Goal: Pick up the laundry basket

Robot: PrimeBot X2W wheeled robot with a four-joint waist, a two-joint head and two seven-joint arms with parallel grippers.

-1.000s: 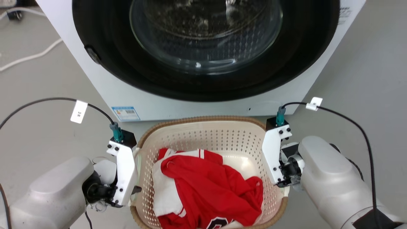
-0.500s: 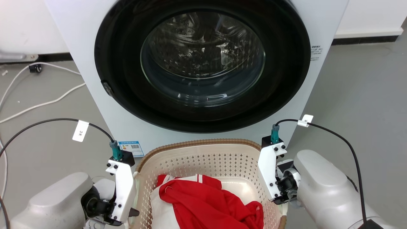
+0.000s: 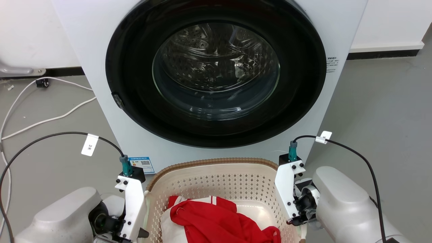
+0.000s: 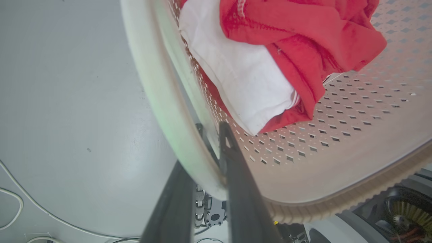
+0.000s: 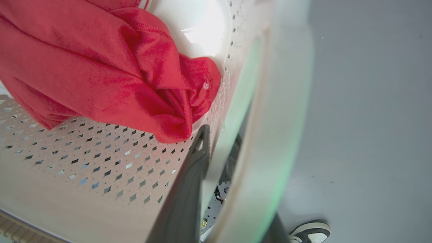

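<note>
The laundry basket (image 3: pixel 209 163) is cream perforated plastic with a brown woven-look rim, low in the head view in front of the washing machine. It holds a red and white garment (image 3: pixel 216 216). My left gripper (image 3: pixel 143 233) is shut on the basket's white left handle (image 4: pixel 162 101), one dark finger on each side of it (image 4: pixel 211 135). My right gripper (image 3: pixel 292 221) is shut on the white right handle (image 5: pixel 280 118), with its fingers straddling it (image 5: pixel 229 145). The basket's near end is cut off by the head view's bottom edge.
A white front-loading washing machine (image 3: pixel 216 77) with a round glass door stands right behind the basket. White cables (image 3: pixel 40 118) lie on the grey floor at the left. A person's shoe (image 5: pixel 310 231) shows on the floor in the right wrist view.
The head camera has risen, so the washing machine sits lower in the picture. Both grippers keep their hold on the handles. The basket rim stands slightly higher against the machine's front.
</note>
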